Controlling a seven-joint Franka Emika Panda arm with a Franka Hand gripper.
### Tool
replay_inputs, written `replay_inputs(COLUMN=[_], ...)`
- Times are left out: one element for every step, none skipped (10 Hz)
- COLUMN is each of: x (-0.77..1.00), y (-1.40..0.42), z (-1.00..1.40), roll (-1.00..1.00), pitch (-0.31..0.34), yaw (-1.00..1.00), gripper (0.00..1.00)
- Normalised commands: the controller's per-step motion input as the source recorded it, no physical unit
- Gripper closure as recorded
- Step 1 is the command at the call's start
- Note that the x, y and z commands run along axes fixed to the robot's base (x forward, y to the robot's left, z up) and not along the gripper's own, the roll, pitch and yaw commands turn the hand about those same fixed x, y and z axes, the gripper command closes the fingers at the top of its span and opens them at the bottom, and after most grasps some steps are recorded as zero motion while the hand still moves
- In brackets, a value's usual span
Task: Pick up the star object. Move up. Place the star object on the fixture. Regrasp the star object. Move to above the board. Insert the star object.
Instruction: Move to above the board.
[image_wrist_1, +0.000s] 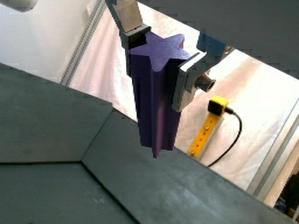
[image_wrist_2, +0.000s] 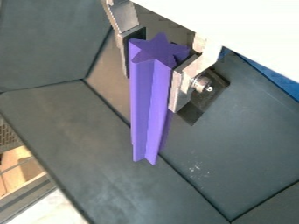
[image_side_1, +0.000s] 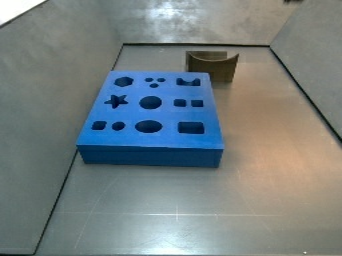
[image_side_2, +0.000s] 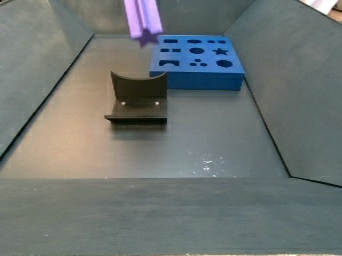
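Gripper (image_wrist_1: 163, 54) raised high over the floor, jaws pinching the star object (image_wrist_1: 156, 96) near its top in both wrist views, peg hanging tilted. Only the purple tip (image_side_2: 143, 18) seen in a side view, above the fixture (image_side_2: 136, 98). Beyond lay the board (image_side_1: 151, 116), well apart, nothing between

Both wrist views sit close above the gripper (image_wrist_1: 162, 59) and look down along the star object (image_wrist_2: 147, 101) held tilted between the jaws, one toward the enclosure's rim, one onto the dark floor. One side view looks steeply down on the board (image_side_1: 150, 115) with the fixture (image_side_1: 211, 64) beyond it. Another looks from lower at the opposite end, fixture (image_side_2: 138, 97) nearer, board (image_side_2: 201, 62) behind; the peg's lower end (image_side_2: 143, 20) shows at its top edge.
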Motion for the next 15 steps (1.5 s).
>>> replay_inputs(x=[0.01,0.02,0.02,0.02,0.02,0.03,-0.48,-0.48,-0.52,-0.53,-0.53,-0.55,-0.56,-0.60,-0.52], y=[0.04,0.03,0.02,0.01,0.00,-0.01,-1.00,-1.00,-1.00,-1.00,-1.00,-1.00,-1.00,-1.00,-0.82], z=[1.00,1.00,0.82,0.65,0.43,0.26,-0.01,-0.04,-0.04,-0.05,-0.05,-0.05,-0.05,-0.05,-0.05], roll=[-0.03,-0.02,-0.02,-0.01,0.00,0.01,-1.00,-1.00,-1.00,-1.00,-1.00,-1.00,-1.00,-1.00,-1.00], pitch=[-0.050,-0.033,-0.008,0.018,0.056,0.084,-0.137,-0.137,-0.155,-0.169,-0.177,-0.187,-0.192,-0.206,-0.215], yaw=[0.05,0.02,-0.02,-0.03,-0.03,-0.03,-0.01,-0.01,-0.01,-0.01,-0.02,-0.02,-0.03,-0.04,-0.04], gripper=[1.00,1.00,1.00,1.00,1.00,1.00,1.00,1.00,1.00,1.00,1.00,1.00,1.00,1.00,1.00])
